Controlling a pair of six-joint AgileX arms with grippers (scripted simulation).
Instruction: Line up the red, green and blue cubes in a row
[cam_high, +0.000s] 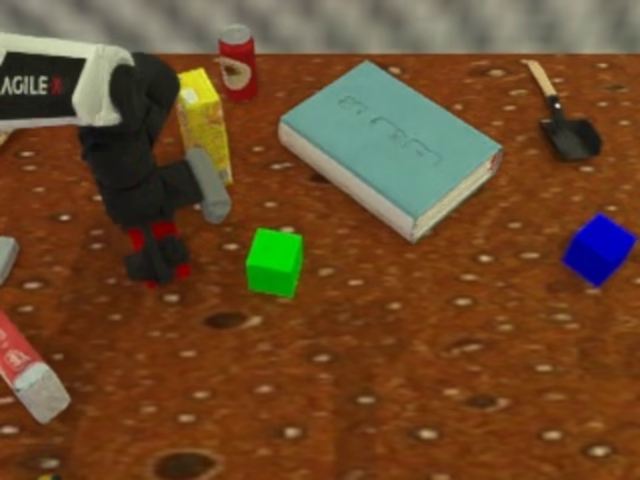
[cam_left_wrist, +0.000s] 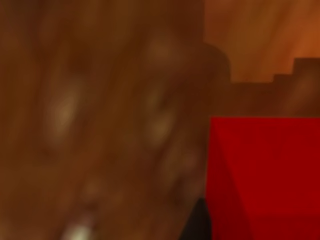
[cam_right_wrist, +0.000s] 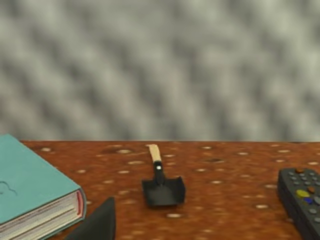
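My left gripper (cam_high: 158, 262) reaches down at the table's left and is shut on the red cube (cam_high: 137, 240), whose red shows on either side of the black fingers. In the left wrist view the red cube (cam_left_wrist: 265, 175) fills the near corner with one dark finger (cam_left_wrist: 197, 222) pressed against its side, close above the table. The green cube (cam_high: 274, 262) sits just right of that gripper, a small gap apart. Far off near the right edge lies the blue cube (cam_high: 598, 249). My right arm is out of the top view.
A teal book (cam_high: 390, 145) lies at the back centre. Behind the left arm stand a yellow carton (cam_high: 204, 120) and a red can (cam_high: 238, 62). A small black spade (cam_high: 568, 130) lies back right, with a remote (cam_right_wrist: 302, 200) near it. A red-and-white object (cam_high: 25, 365) lies at the left edge.
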